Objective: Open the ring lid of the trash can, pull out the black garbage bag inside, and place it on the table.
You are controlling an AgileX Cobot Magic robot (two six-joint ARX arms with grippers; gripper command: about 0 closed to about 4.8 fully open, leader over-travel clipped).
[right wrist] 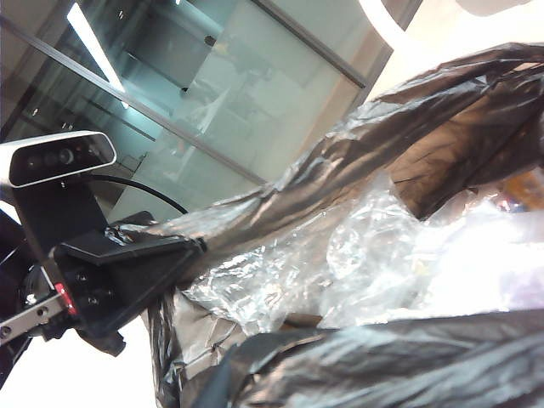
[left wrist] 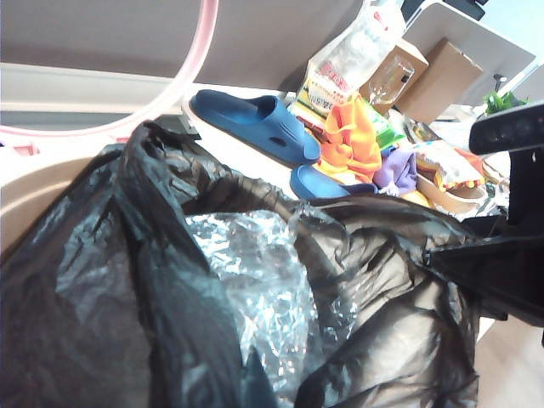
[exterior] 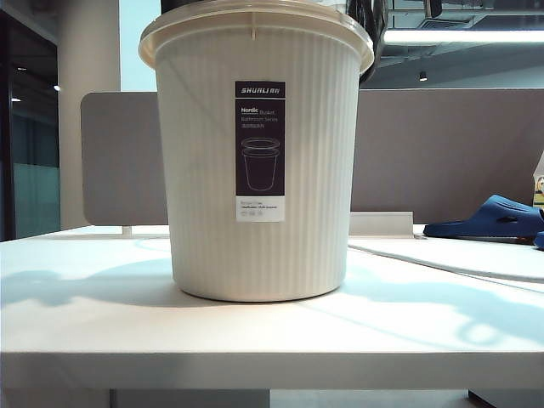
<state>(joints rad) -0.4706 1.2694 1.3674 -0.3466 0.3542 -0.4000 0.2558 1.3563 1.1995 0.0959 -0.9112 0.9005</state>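
The cream ribbed trash can (exterior: 255, 170) stands upright in the middle of the table (exterior: 85, 331). The black garbage bag (left wrist: 102, 289) bulges at the can's mouth, with crinkled clear plastic (left wrist: 255, 280) in its opening. The salmon-pink ring lid (left wrist: 194, 72) stands tilted up behind the bag. My left gripper (right wrist: 197, 246) is at one edge of the bag (right wrist: 408, 127), shut, with black film bunched at its tip. My right gripper (left wrist: 435, 257) is shut on the opposite edge. In each wrist view the bag hides that gripper's own fingers. Neither gripper shows in the exterior view.
Blue slippers (left wrist: 255, 123) lie on the table behind the can, one also seen from outside (exterior: 493, 219). Beyond them are colourful packets (left wrist: 357, 140) and cardboard boxes (left wrist: 442, 76). A grey-brown partition (exterior: 442, 153) runs along the back.
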